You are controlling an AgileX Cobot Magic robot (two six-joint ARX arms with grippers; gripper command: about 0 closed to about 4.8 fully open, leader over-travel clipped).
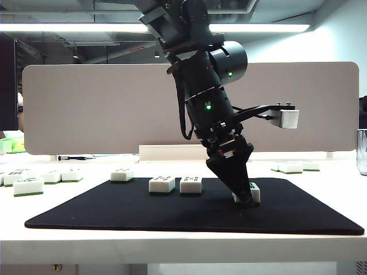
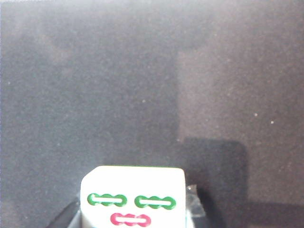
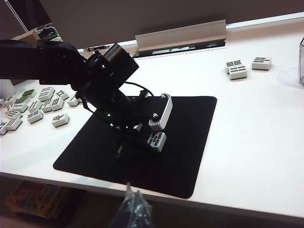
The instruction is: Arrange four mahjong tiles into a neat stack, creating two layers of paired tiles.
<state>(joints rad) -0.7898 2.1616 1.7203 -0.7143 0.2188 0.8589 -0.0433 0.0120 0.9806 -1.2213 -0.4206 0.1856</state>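
On the black mat (image 1: 114, 212) my left gripper (image 1: 245, 195) points steeply down and is shut on a mahjong tile (image 1: 254, 192) that rests on the mat's right part. In the left wrist view that tile (image 2: 133, 190) shows two green marks and one red, with a finger (image 2: 194, 205) close against each side. From the right wrist view I see the same tile (image 3: 156, 140) under the left gripper (image 3: 142, 141). Two more mahjong tiles (image 1: 161, 184) (image 1: 190, 184) lie side by side at mid-mat, a little apart. No stack is in view. My right gripper (image 3: 134, 204) hangs shut and empty off the table's front edge.
One tile (image 1: 122, 175) lies at the mat's back left edge. Several loose tiles (image 1: 28, 186) sit on the white table to the left, and a few more (image 1: 292, 167) at the back right. A clear container (image 1: 362, 152) stands at the far right edge.
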